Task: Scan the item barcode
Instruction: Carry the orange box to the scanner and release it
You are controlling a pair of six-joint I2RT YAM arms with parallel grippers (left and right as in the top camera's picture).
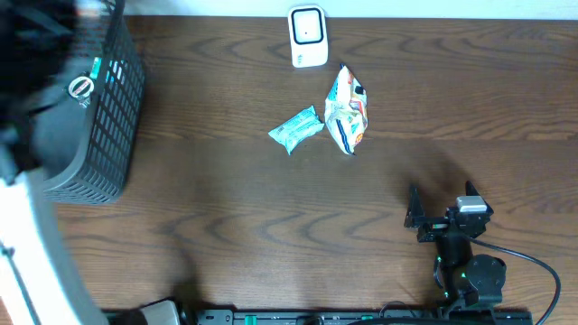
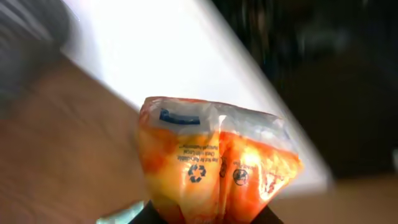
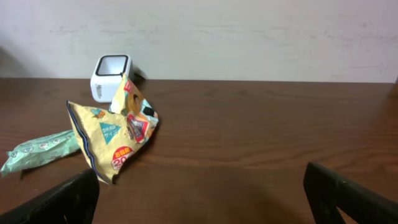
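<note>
- Orange crinkly plastic packet (image 2: 211, 168) stood upright nearest the left wrist camera, its lower end clamped between the dark left fingers (image 2: 142, 219); that view was blurred. The packet appeared to be aloft at the far-left side, though the overhead view did not show it.
- Only small print and a recycling mark faced the lens; no barcode could be made out, so the wrong face might be offered to the reader.
- Held by one end, the slack film could flop, crease over the code or slip out.
- Black mesh basket (image 1: 108, 117) stood close beside the left arm; its rim could snag a low swing.
- White box-shaped scanner (image 1: 308, 36) sat at the far edge by the wall, leaving little room behind it.
- Yellow printed snack bag (image 1: 346, 113) and teal wrapper (image 1: 296, 129) lay just before it and might be swept aside or read instead.
- Brown wooden surface (image 1: 271, 235) lay bare across the middle and front.
- Right fingers (image 3: 59, 202) stood wide apart, holding nothing, near the front edge, well apart.
</note>
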